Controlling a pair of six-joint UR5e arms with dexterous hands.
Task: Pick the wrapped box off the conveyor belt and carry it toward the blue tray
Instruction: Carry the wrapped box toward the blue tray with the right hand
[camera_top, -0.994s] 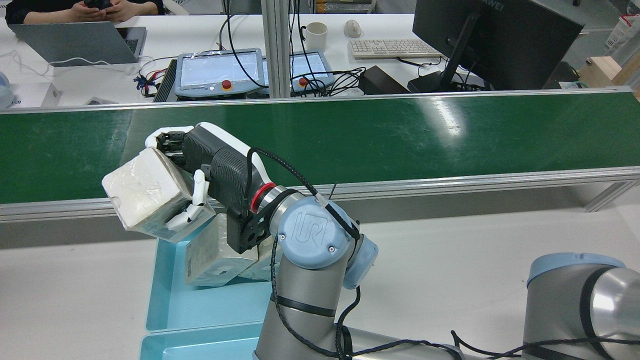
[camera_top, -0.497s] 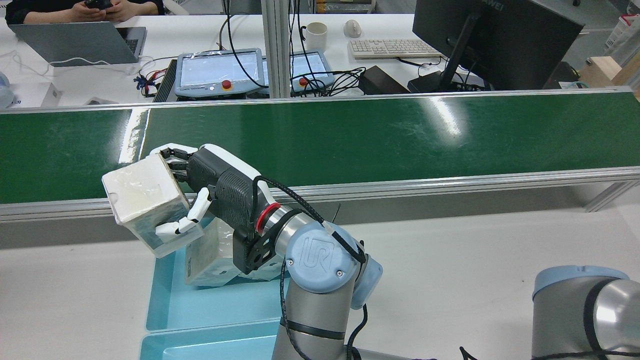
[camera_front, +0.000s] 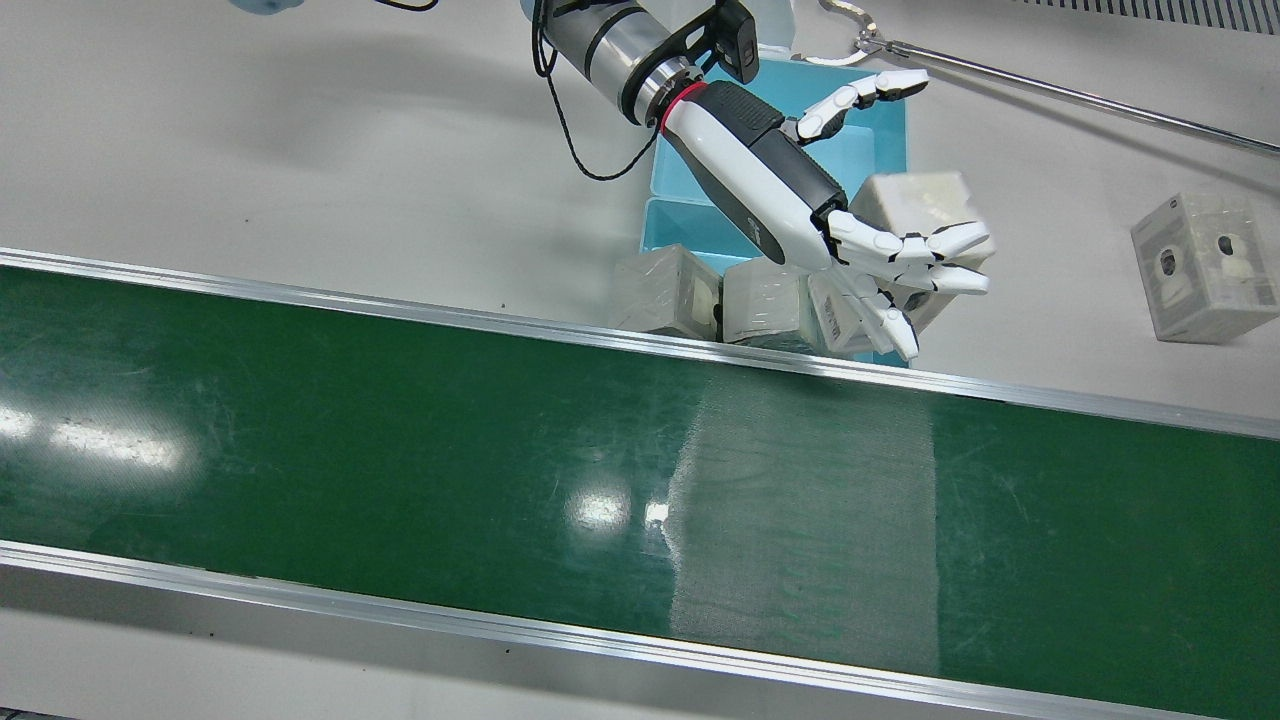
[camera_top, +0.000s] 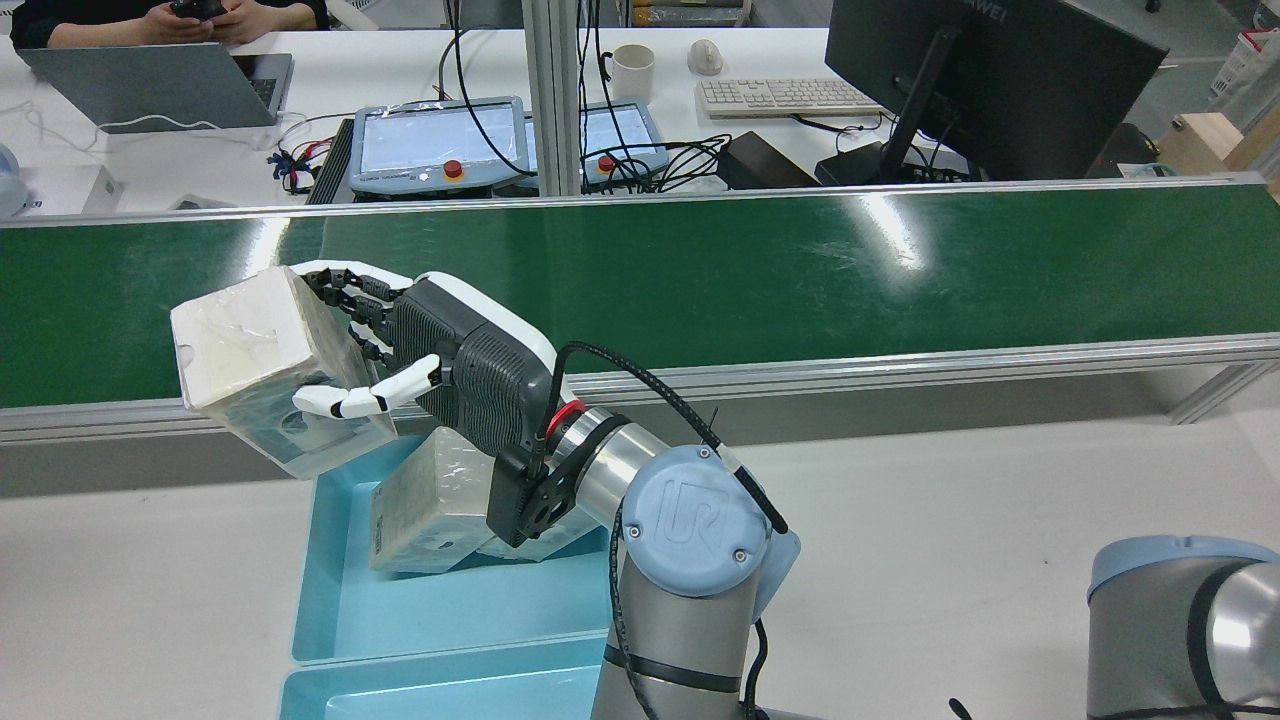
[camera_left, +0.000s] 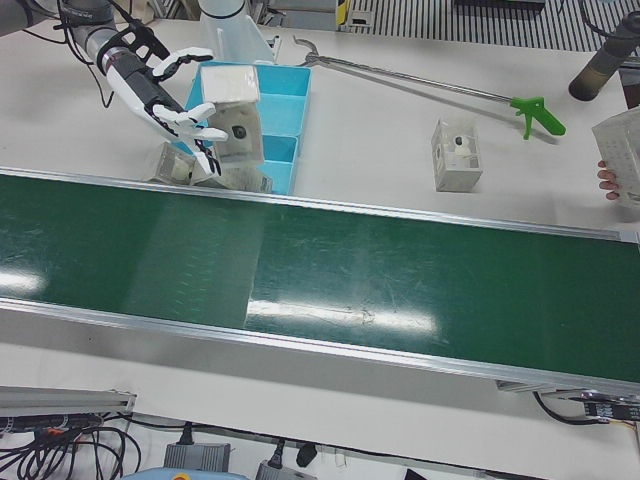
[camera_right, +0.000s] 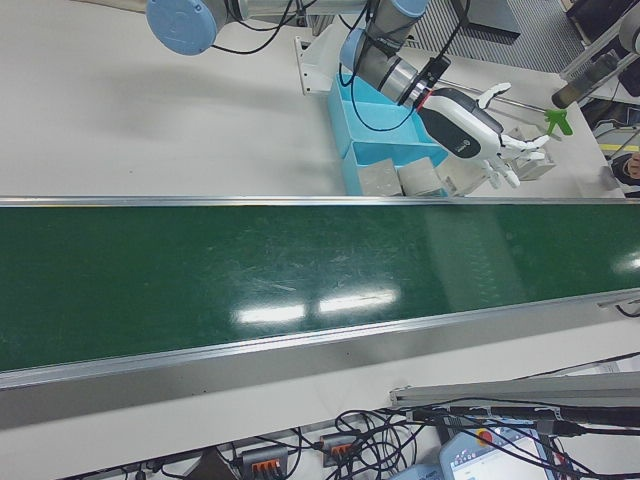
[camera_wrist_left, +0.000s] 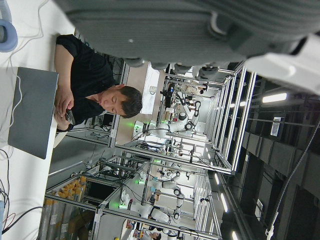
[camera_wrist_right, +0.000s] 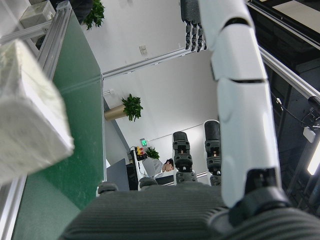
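Rear view: box (camera_top: 258, 350) in robot hand (camera_top: 405, 345)

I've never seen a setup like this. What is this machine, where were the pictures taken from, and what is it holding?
This is a two-armed robot with many-fingered hands, steered remotely by a person. The rear view looks over the robot's shoulders. The front views look back from across the green conveyor belt, one of them almost straight down. Two small cameras ride on the hands, so their pictures lie sideways. The right hand is closed on a wrapped box, held up beside the belt. Just below it is a blue tray with more wrapped boxes inside. A spare box sits on the white table.
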